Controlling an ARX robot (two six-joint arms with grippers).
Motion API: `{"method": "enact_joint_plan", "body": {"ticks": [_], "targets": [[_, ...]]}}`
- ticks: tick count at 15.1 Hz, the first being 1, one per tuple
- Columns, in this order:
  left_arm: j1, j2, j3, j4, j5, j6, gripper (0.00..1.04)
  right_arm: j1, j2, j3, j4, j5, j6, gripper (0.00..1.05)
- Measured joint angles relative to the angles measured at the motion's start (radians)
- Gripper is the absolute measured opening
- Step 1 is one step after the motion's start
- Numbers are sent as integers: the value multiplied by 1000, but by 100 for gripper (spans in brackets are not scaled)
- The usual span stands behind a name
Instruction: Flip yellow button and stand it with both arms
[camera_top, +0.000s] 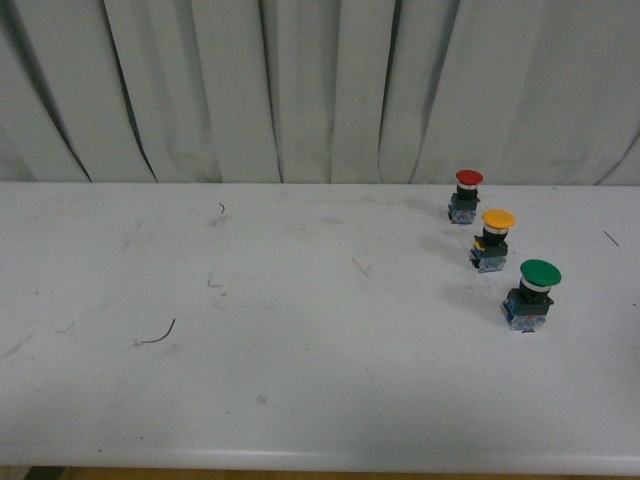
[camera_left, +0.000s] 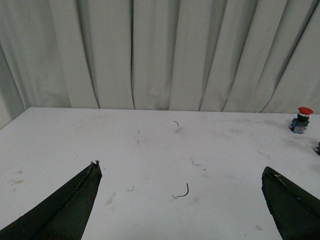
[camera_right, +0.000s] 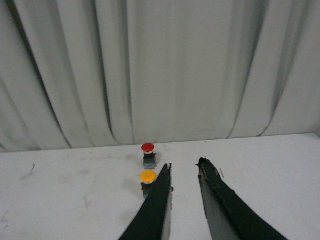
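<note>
Nearest the robot, the white surface lies bare apart from scuffs and a thin dark curl of wire, well apart from the buttons.

Taking the yellow button as landmark: it stands upright, cap up, on the right part of the surface, in a slanting row of three. The green button sits just nearer the robot than it and a little further right; the red button sits just beyond it, toward the curtain. None of the three touch.

Neither arm shows in the front view. In the left wrist view the left gripper has its jaws spread wide with nothing between them, and it is far from the yellow button. In the right wrist view the right gripper is parted narrowly and empty, with the yellow button just beside one finger, outside the gap.

The yellow button looks light, rigid and hard plastic. Its rounded cap is probably slick and prone to slipping out of a pinch; the squarer blue-grey base and black collar should give flatter, surer faces. A small footprint under a wide cap suggests it tips easily, and a careless reach could knock its close neighbours.

Beyond everything hangs the pale pleated curtain.
</note>
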Motion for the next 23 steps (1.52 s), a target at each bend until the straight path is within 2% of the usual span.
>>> {"method": "enact_joint_plan", "body": {"ticks": [1, 2, 10, 23], "targets": [[0, 0, 0, 0, 0, 0, 98, -44, -23, -37, 8, -58, -9, 11], [0, 0, 0, 0, -1, 0, 98, -63, -35, -72, 11, -61, -11, 2], [0, 0, 0, 0, 0, 0, 98, -63, -220, -259, 5, -66, -17, 2], [0, 0, 0, 0, 0, 0, 98, -63, -499, -365, -145, -66, -17, 2]]}}
